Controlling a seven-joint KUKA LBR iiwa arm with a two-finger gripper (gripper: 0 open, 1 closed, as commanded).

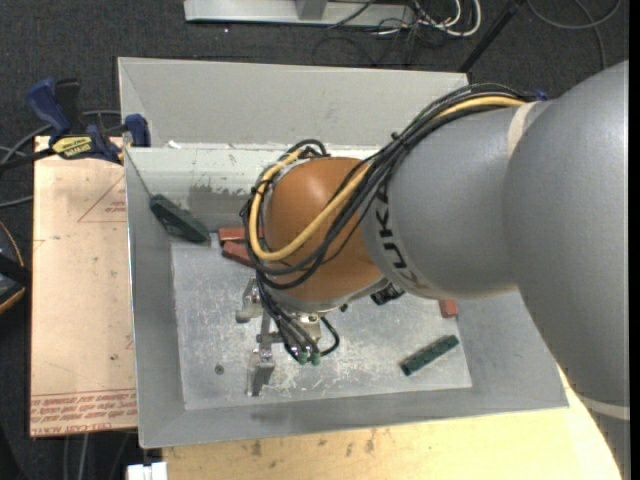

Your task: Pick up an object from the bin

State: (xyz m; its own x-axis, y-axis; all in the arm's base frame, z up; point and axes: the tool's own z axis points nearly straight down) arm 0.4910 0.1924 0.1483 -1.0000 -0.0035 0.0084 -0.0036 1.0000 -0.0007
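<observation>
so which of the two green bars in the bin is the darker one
The bar in the back left corner, by the left wall: near-black green. The bar at the front right is a brighter green.

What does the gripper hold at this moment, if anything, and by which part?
Nothing appears held: the gripper is above the bin floor, apart from the green bar.

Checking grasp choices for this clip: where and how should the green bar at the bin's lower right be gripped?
Probably take the green bar at its middle, across its short width, from straight above. It lies flat and slanted on the bin floor, with bare floor along both long edges.
</observation>
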